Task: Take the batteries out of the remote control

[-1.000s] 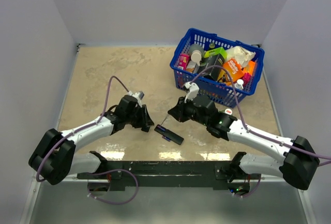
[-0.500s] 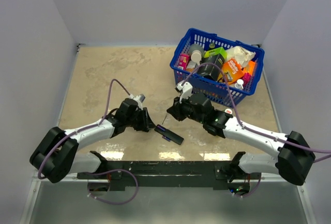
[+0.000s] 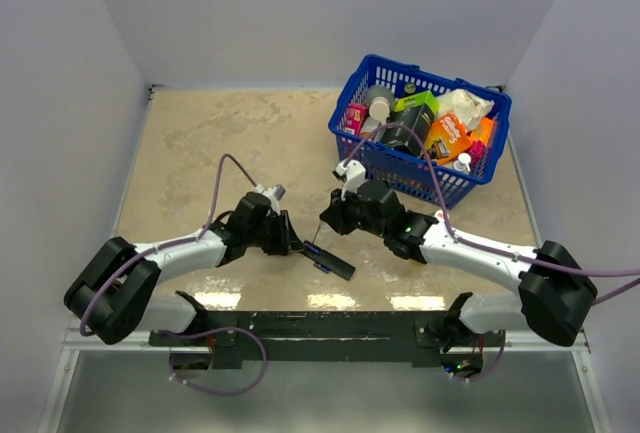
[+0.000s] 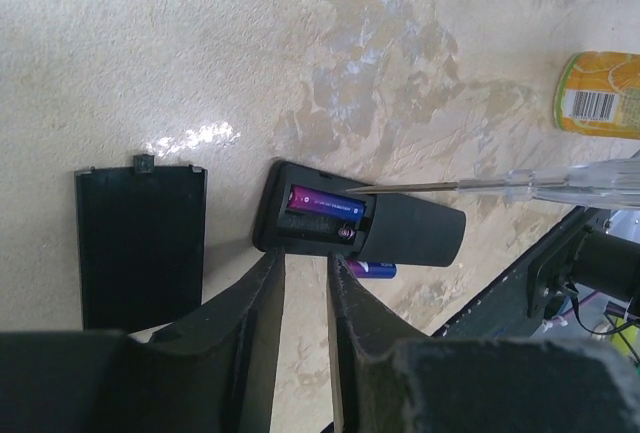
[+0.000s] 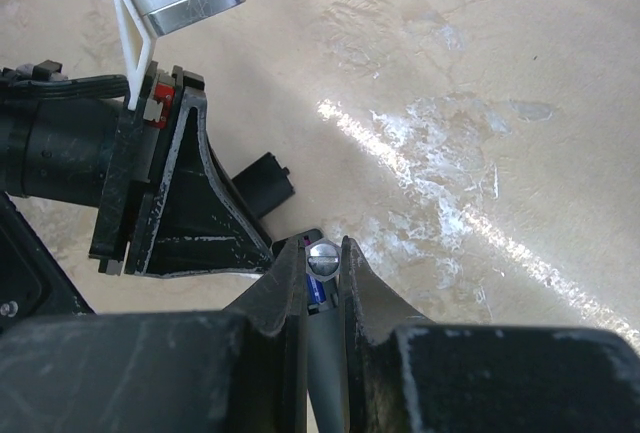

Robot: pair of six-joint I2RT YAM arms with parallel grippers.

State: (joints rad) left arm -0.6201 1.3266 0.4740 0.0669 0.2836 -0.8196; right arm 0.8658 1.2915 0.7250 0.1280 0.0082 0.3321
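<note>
Extraction is the step in hand, and by the look of it we're partway through. Farthest left, the detached cover [image 4: 140, 243] lies flat on the worktop [image 4: 200, 53], off to the left of the left end effector [image 4: 304, 263]. That end effector shows a narrow gap with nothing in it, its tips right at the near edge of the remote control [image 4: 415, 233], placed to brace it, I'd say. Just beyond those tips, the open recess holds one purple battery, the slot beside it empty. A loose battery [image 4: 375, 270] lies on the worktop against the remote's near side, just right of the tips. Moving right, a thin prying tool [image 4: 440, 186] reaches in with its tip at the recess, and the right end effector [image 5: 322, 250] is clamped on it. Next move, in my judgement: lever a cell's end up while the left side pins the remote so it can't skid. The left wrist view gives the recess and the loose cell. Overhead, those are small but visible, and both arms show converging. The right wrist view mostly offers the clamp itself.
</note>
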